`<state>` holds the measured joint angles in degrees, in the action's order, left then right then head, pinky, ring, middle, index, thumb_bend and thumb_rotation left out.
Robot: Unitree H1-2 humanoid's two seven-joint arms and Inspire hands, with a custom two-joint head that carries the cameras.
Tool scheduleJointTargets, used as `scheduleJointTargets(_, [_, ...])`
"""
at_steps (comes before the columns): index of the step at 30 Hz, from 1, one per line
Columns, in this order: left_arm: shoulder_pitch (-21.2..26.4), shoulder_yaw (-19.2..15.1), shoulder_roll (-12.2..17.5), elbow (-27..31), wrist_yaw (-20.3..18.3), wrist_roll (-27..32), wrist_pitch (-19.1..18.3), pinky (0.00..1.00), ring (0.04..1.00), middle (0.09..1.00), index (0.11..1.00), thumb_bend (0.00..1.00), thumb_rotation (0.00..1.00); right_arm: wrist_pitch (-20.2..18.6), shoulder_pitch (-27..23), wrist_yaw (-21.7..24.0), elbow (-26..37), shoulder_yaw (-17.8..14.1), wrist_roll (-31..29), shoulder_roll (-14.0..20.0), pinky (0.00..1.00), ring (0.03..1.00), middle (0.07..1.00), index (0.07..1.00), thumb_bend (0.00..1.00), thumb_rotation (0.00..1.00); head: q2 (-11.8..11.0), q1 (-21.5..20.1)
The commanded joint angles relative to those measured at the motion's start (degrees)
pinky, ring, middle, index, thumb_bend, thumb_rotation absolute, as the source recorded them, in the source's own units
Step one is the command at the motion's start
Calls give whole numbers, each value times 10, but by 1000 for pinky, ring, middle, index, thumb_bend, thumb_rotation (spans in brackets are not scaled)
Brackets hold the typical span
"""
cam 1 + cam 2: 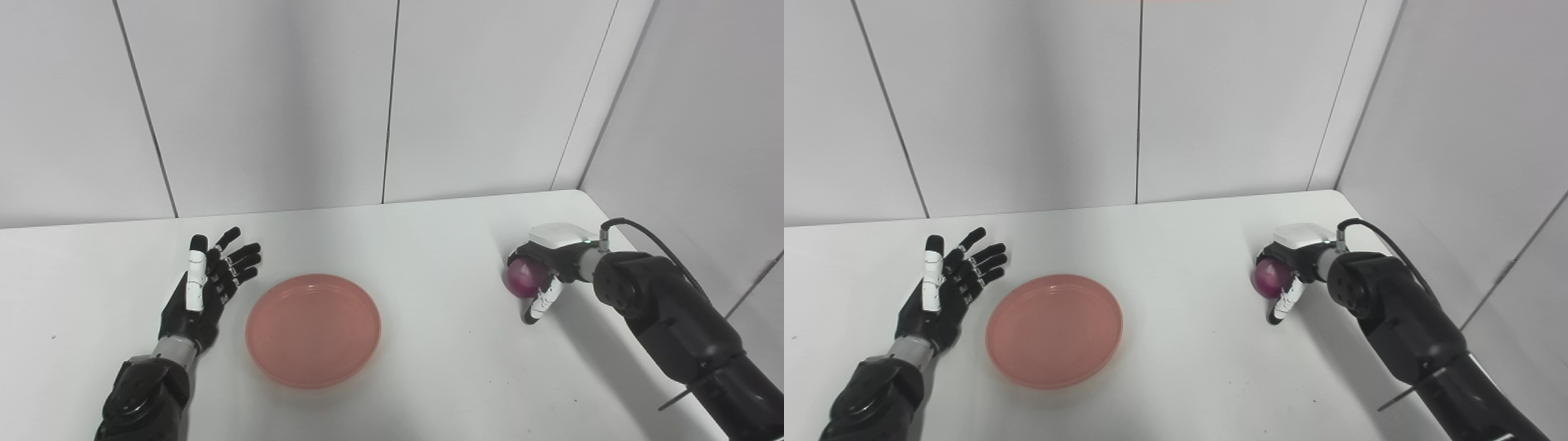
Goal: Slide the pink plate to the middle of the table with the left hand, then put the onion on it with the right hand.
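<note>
The pink plate [313, 329] lies flat on the white table [429, 367], somewhat left of its middle. My left hand [205, 288] rests just left of the plate, fingers spread and open, not touching the rim. At the right side of the table, my right hand [542, 269] is wrapped around the purple onion [522, 277], with fingers over its top and the thumb below. The onion sits low, close to the tabletop.
Grey wall panels [392, 98] close off the back and the right side of the table. The table's right edge [618, 245] runs close beside my right arm. Nothing else lies on the tabletop.
</note>
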<state>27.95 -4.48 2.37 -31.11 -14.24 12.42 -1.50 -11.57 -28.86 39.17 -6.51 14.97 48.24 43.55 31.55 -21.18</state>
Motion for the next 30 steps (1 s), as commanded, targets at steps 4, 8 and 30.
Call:
scheduleJointTargets(4, [-25,4,3,-24,8,-5,-40,852,818,775,883,862,1000,-19,-29,-20,9,-20,-11,-2,575,752,825,794,1000,238,0,2])
scheduleJointTargets(8, [-26,5,3,-26,9,-5,-39,850,817,773,882,860,1000,-19,-28,-24,8,-25,-12,-7,585,757,830,791,1000,233,1,4])
scheduleJointTargets(30, [-26,6,5,-31,4,-4,-39,852,815,781,886,865,1000,-31,-37,-4,-16,25,86,9,556,742,825,792,948,171,4,5])
